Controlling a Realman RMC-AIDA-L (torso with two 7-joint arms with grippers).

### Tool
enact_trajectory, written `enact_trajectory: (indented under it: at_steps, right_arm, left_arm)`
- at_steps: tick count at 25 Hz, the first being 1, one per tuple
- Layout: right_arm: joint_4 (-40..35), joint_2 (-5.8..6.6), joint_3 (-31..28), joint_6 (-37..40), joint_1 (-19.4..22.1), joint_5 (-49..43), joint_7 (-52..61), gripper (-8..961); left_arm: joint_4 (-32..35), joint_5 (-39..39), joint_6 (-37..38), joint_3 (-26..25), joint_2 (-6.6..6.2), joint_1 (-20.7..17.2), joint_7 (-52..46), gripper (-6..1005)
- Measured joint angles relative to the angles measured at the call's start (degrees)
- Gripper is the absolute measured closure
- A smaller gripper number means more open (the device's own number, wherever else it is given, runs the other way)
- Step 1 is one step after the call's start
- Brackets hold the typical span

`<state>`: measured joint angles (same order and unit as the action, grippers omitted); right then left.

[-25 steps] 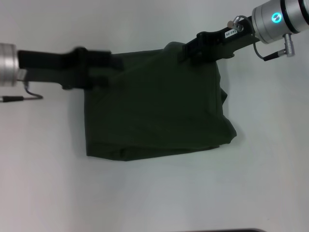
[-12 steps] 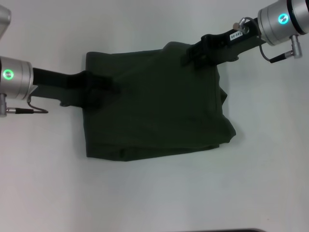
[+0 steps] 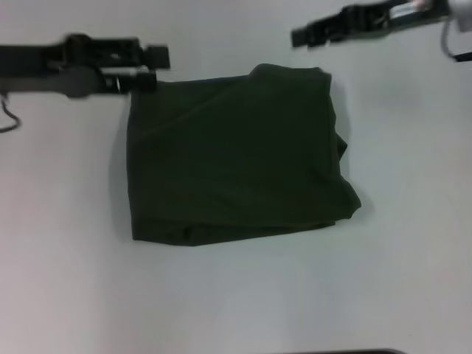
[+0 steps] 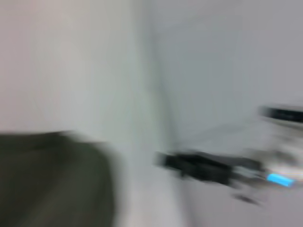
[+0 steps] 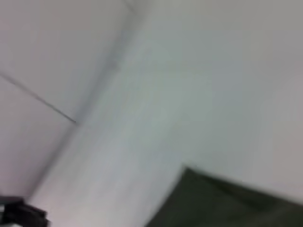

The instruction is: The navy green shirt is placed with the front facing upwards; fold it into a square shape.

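Observation:
The navy green shirt [image 3: 236,158] lies folded into a rough square in the middle of the white table, plain green side up, with a bulge of cloth at its right edge. My left gripper [image 3: 151,68] hovers just off the shirt's far left corner, fingers apart and holding nothing. Beyond the far right corner, my right gripper [image 3: 301,35] hangs clear of the cloth. A corner of the shirt [image 4: 52,182] shows in the left wrist view, with the right arm's gripper [image 4: 203,166] farther off. Another corner of the shirt [image 5: 227,203] shows in the right wrist view.
The bare white table [image 3: 236,295] surrounds the shirt on all sides. A dark strip [image 3: 354,352] runs along the table's near edge.
Both grippers have let go of the shirt's far edge and risen higher above the table. The shirt stays put.

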<state>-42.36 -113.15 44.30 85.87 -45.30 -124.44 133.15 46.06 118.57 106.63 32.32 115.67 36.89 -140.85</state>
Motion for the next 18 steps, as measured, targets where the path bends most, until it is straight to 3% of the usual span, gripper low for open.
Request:
enact_trajectory:
  at_steps: [2, 6, 8, 14, 18]
  right_arm:
    - [-2.2, -0.93, -2.4, 2.2, 4.2, 6.2, -13.0, 467]
    - [-2.7, -5.24, -3.9, 2.0, 14.5, 18.2, -37.8, 432]
    - [-2.5, -6.55, -3.5, 1.8, 18.5, 22.5, -45.5, 398]
    - [-3.3, -6.47, -2.6, 7.8, 24.0, 25.1, -50.4, 294]
    - [-2.6, -6.73, 0.2, 10.2, 25.6, 21.5, -52.3, 220]
  left_arm:
    - [-0.6, -5.4, 7.1, -1.3, -0.25, -1.1, 10.5, 244]
    - [-1.0, -10.2, 8.4, -1.5, 3.49, -7.5, 34.2, 243]
    - [-1.4, -10.7, 6.7, -1.7, 4.53, -9.9, 42.7, 243]
    - [-4.6, -11.0, 5.7, -2.7, 4.34, -12.2, 48.3, 240]
    - [-7.5, -9.9, 5.9, -1.5, 4.08, -13.5, 52.8, 236]
